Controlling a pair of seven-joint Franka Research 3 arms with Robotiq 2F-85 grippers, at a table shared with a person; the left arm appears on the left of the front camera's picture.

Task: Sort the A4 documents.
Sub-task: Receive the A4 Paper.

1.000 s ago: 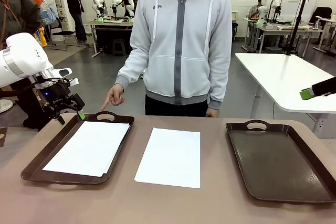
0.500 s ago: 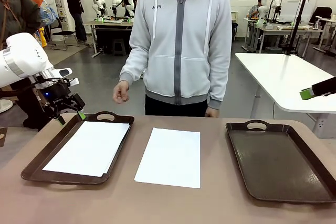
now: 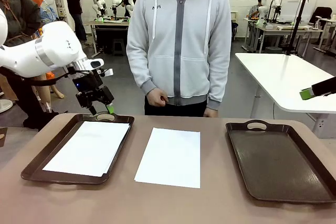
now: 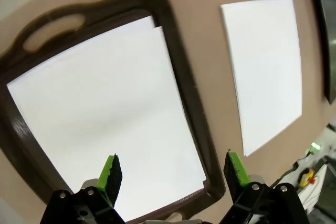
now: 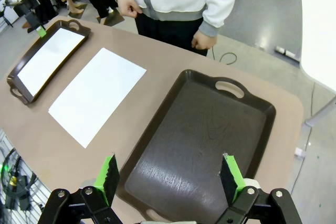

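On the table [image 3: 215,129] at least two sheets lie in the left tray [image 3: 37,169], another sheet [image 3: 170,157] beside it. The left gripper [image 3: 101,110], wide open, has been brought over that tray's sheets, and the person's hand [image 3: 156,98] withdrawn; a pick seems prepared. The right gripper [image 5: 169,174] is wide too.

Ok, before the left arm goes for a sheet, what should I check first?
1. Left gripper open: ok, jaws apart over the left tray's sheets.
2. Right gripper open, out of the way: ok, over the right tray.
3. Loose sheet reachable: ok, flat on the table between trays, uncovered.
4. Room in right tray: ok, bare floor.
5. Person's hands off the table: ok, held at the body.
6. Left-tray stack, sheet count: cannot tell; at least two, edges offset.
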